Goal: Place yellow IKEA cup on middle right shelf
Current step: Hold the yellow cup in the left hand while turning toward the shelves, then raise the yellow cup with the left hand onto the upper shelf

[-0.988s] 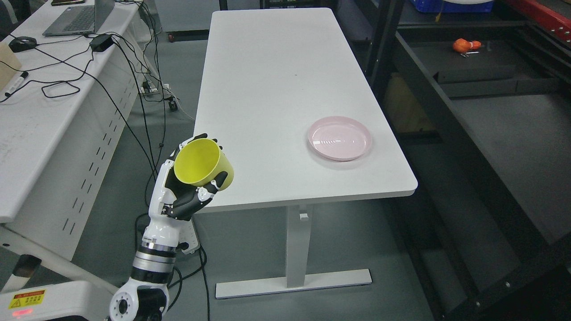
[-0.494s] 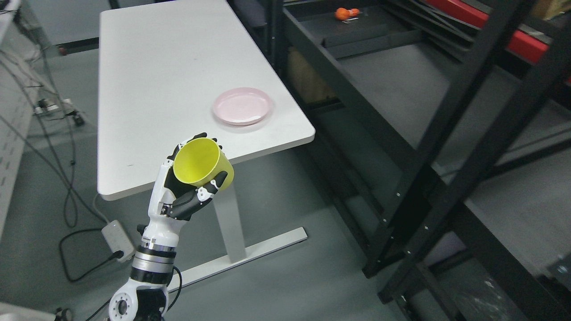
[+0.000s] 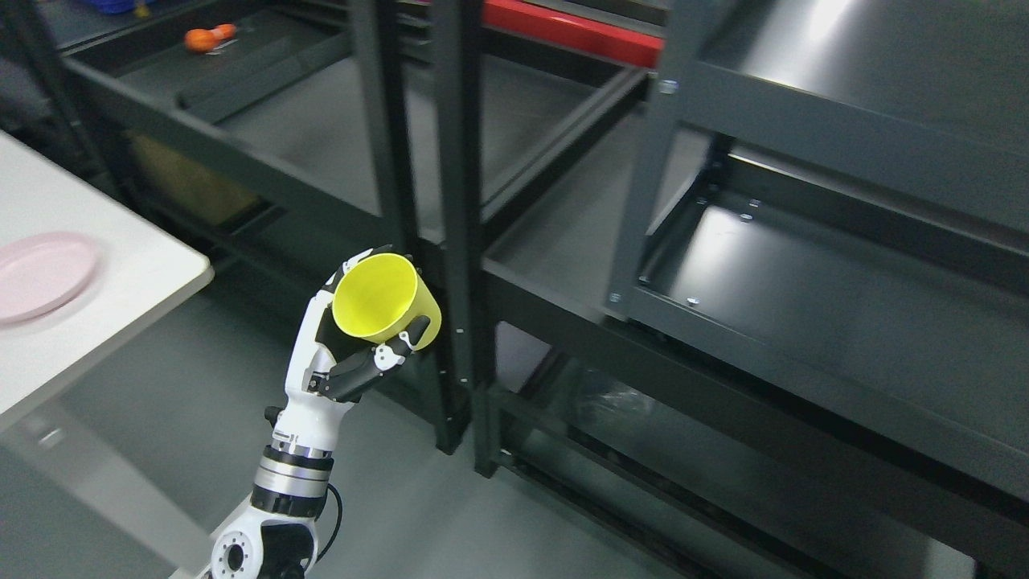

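My left hand (image 3: pixel 366 322) comes up from the lower left and is shut on the yellow cup (image 3: pixel 384 301). The cup is tilted, its open mouth facing up and toward the camera. Hand and cup hang in the air over the floor, in front of two black uprights (image 3: pixel 462 241) of the shelving. To the right lies a dark middle shelf board (image 3: pixel 844 297) of the right-hand rack, with nothing on it. The right arm does not show.
The corner of a white table (image 3: pixel 120 297) with a pink plate (image 3: pixel 40 273) is at the left edge. An orange object (image 3: pixel 202 37) lies on a far shelf at upper left. A red beam (image 3: pixel 579 32) runs across the top.
The whole picture has swung to the right: the table has slid to the left edge and the shelving now fills the view. The hand keeps the cup in the same grip.
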Available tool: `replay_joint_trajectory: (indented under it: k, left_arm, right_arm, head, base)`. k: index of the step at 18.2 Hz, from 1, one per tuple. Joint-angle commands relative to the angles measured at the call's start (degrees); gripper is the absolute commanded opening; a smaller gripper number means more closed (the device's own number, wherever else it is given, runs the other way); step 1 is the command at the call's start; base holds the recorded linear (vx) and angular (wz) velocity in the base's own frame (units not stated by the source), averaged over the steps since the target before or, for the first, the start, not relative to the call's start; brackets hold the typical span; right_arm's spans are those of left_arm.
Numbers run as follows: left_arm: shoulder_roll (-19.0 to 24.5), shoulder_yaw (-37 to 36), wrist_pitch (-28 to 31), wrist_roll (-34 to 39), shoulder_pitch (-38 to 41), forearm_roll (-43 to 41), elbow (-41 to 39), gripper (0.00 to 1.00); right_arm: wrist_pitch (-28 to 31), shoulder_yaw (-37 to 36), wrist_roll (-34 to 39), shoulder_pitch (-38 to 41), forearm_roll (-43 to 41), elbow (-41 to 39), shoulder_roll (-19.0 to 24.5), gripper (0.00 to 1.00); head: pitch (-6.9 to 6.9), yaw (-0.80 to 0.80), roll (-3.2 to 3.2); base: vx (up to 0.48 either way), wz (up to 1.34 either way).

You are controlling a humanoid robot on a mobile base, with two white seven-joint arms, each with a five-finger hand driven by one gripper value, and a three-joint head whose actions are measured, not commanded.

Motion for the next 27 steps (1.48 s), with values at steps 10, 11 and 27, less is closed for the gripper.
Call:
replay_joint_trajectory:
  k: [10,11,27]
  left_arm:
    - [1.0,-17.3,-4.2,-0.1,4.2,0.0,-0.2,0.02]
    - [1.0,-19.9,-5.7,-0.1,4.1,0.0,-0.2,0.02]
    - [1.0,-42.4,-13.1,-1.2,-16.6,-0.3,-2.1,0.03]
  right_arm:
    - [0.0,1.0,0.0,0.8,-1.4,0.0,-1.0,0.99]
    - [0.0,1.0,0.0,0.8,-1.4,0.0,-1.0,0.99]
    - [0.0,1.0,0.0,0.8,-1.4,0.0,-1.0,0.99]
  head:
    - [-0.03,0.0,0.0]
    - [-0.03,0.0,0.0]
    - [-0.05,0.0,0.0]
  base:
    - [0.009,-0.88]
    - [0.085,-0.49]
    - [0.04,-0.13]
